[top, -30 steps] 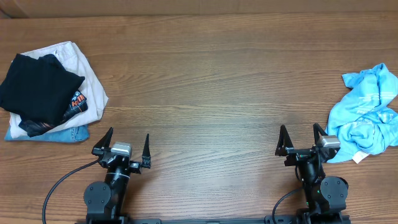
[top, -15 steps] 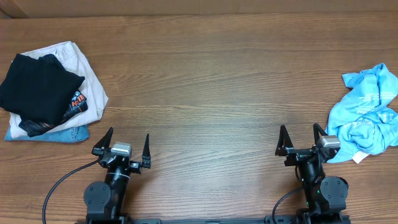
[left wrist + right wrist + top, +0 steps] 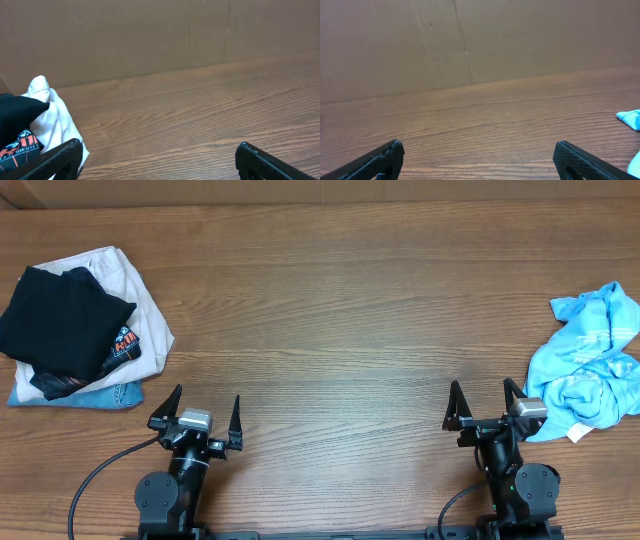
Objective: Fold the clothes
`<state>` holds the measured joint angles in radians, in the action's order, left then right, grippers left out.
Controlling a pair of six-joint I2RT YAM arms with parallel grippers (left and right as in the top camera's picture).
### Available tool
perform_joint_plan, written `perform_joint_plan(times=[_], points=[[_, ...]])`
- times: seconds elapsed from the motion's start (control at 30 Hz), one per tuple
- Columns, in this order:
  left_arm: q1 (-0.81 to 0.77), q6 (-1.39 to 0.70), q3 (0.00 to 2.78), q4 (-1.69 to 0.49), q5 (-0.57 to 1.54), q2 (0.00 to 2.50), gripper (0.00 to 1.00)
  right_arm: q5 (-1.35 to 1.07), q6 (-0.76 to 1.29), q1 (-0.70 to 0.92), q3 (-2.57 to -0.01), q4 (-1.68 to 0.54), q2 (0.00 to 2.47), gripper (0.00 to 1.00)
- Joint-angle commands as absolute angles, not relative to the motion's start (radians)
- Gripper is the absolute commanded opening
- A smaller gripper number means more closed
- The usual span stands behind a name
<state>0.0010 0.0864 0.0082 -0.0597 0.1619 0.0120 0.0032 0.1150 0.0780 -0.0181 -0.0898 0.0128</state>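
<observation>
1. The crumpled sky-blue T-shirt (image 3: 590,370) lies on the worktop (image 3: 340,330) just right of the right claw (image 3: 481,398), its long axis running away from the arm's base.
2. The right claw is spread apart, empty, and nearer.
3. The left claw (image 3: 207,402) is likewise apart, far off to the right claw's other side.

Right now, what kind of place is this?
Probably a robot test bench rather than a home: a wood-grain table with a plain cardboard wall behind it, a left arm and a right arm fixed at its near edge, and a crumpled blue T-shirt and a pile of clothes laid out.
</observation>
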Motion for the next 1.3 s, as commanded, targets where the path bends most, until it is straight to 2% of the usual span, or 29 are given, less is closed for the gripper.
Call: perform_joint_plan(times=[0.0,0.77,0.93,1.13,1.27], points=[[0.007,0.112,0.005,-0.059,0.176,0.004,1.0,-0.002,0.112,0.072,-0.009,-0.083,0.003,1.0],[0.007,0.115,0.005,-0.047,0.174,0.004,1.0,-0.002,0.112,0.072,-0.009,-0.083,0.003,1.0],[0.007,0.03,0.016,-0.056,0.154,0.004,1.0,0.027,0.113,0.072,-0.015,-0.091,0.004,1.0],[0.007,0.005,0.159,-0.138,0.122,0.025,1.0,0.091,0.152,0.071,-0.111,-0.145,0.05,1.0],[0.007,0.012,0.308,-0.175,0.123,0.146,1.0,0.141,0.162,0.072,-0.243,-0.189,0.16,1.0]])
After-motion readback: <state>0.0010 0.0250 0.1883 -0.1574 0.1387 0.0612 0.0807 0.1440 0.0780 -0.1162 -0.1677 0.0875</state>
